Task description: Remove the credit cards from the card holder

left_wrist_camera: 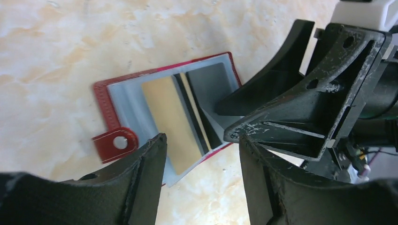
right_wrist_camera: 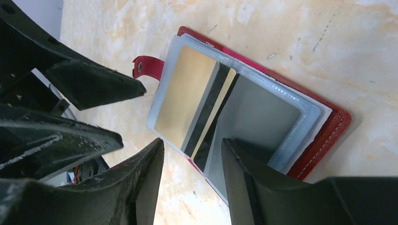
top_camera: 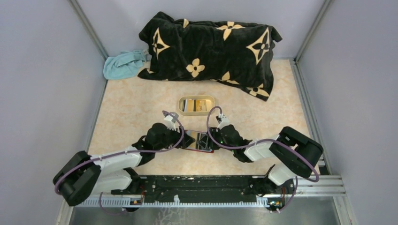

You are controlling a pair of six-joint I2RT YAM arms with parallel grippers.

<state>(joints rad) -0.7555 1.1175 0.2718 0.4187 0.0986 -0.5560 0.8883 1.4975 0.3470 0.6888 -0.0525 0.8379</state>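
Observation:
The dark red card holder (top_camera: 201,142) lies open on the table between both grippers. Its pale blue-grey sleeves (left_wrist_camera: 126,101) face up, and its red tab (left_wrist_camera: 115,143) sticks out at the side. An orange-yellow credit card (left_wrist_camera: 171,117) with a black stripe sits in a sleeve. My left gripper (left_wrist_camera: 201,154) is open at the holder's near edge, with the sleeve and card showing between its fingers. My right gripper (right_wrist_camera: 192,154) is open too. One of its fingers (right_wrist_camera: 244,164) lies over the grey sleeve (right_wrist_camera: 263,112) beside the card (right_wrist_camera: 185,101).
A beige oval tray (top_camera: 212,105) with cards lying in it stands just behind the holder. A black blanket with tan flowers (top_camera: 211,47) fills the back, and a teal cloth (top_camera: 123,64) lies at the back left. Grey walls close in both sides.

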